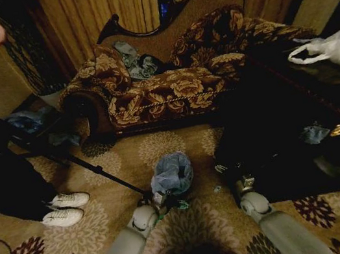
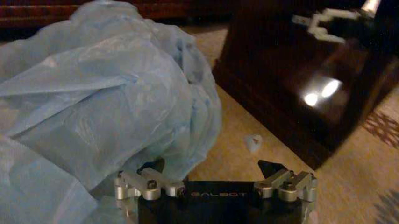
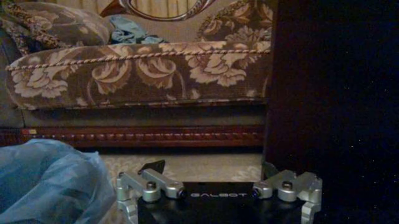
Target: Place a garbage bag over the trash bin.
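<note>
Two arms reach down over the patterned carpet (image 1: 180,145); the garbage bag (image 1: 172,173) sits crumpled on the trash bin just ahead of my left gripper (image 1: 163,200). From my left wrist, fingers apart, one fingertip touching blue film. From my right wrist, my right gripper (image 3: 215,170) is spread, empty, facing the floral sofa (image 3: 143,70).

The right gripper (image 3: 209,170) hangs low over a patterned carpet (image 3: 199,165), its two dark fingertips spread wide apart with nothing between them. Just beside it bulges the crumpled, light blue garbage bag (image 3: 46,179). Beyond stands a floral-upholstered sofa (image 3: 143,74) with rope piping and a carved dark wood base, a patterned cushion (image 3: 56,23) and a bundle of blue cloth (image 3: 132,33) lying on its seat. A dark wooden cabinet (image 3: 330,93) rises close alongside the gripper.
</note>
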